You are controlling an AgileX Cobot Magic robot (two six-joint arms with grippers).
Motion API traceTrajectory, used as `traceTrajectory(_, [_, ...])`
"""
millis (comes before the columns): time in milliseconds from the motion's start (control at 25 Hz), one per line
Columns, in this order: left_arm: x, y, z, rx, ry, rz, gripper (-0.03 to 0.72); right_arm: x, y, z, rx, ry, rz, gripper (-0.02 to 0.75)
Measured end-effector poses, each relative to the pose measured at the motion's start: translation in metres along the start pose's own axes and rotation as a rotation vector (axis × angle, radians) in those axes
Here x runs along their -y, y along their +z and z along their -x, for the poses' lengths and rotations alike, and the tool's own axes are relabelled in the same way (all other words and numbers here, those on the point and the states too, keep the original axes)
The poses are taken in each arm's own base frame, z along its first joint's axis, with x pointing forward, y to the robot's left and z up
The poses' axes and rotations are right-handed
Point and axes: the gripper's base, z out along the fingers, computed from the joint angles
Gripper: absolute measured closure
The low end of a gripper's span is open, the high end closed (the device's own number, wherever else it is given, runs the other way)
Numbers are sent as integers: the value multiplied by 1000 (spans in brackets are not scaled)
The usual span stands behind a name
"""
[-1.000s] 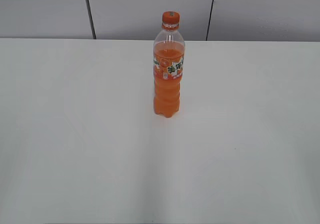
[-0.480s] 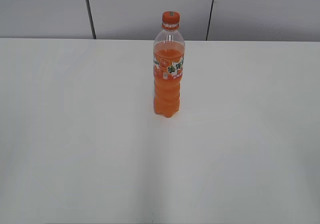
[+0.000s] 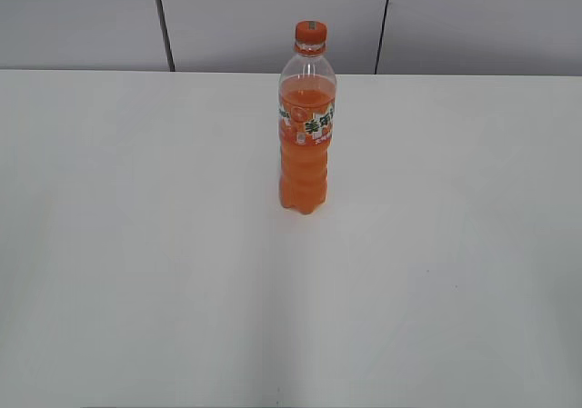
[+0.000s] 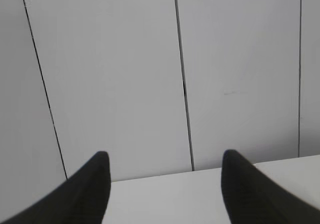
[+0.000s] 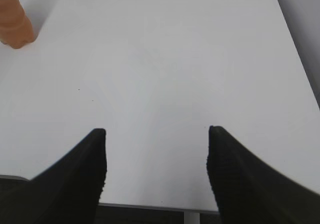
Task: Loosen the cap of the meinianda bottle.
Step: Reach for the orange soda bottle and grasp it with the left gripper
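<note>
The meinianda bottle [image 3: 307, 135] stands upright on the white table [image 3: 136, 244], a little beyond its middle, with the orange cap [image 3: 310, 34] on its neck. No gripper shows in the exterior view. My left gripper [image 4: 163, 159] is open and empty; its view faces the grey wall panels over the table's far edge, and the bottle is out of that view. My right gripper [image 5: 156, 132] is open and empty above the table's front edge. The bottle's ribbed base [image 5: 14, 22] shows at the top left of the right wrist view, far from the fingers.
A grey panelled wall [image 3: 273, 17] with dark seams rises behind the table. The table's right edge [image 5: 295, 49] shows in the right wrist view, and a table leg [image 5: 191, 217] shows below the front edge.
</note>
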Motion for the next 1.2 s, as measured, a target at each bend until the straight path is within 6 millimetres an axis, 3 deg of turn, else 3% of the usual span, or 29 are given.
traceTrajectory(240, [0, 20, 0, -53, 9, -3, 253, 0, 0, 0, 0, 0, 0, 262])
traceTrajectory(800, [4, 100, -5, -146, 18, -24, 253, 0, 0, 0, 0, 0, 0, 262])
traceTrajectory(1200, [6, 141, -13, -126, 18, -34, 253, 0, 0, 0, 0, 0, 0, 262])
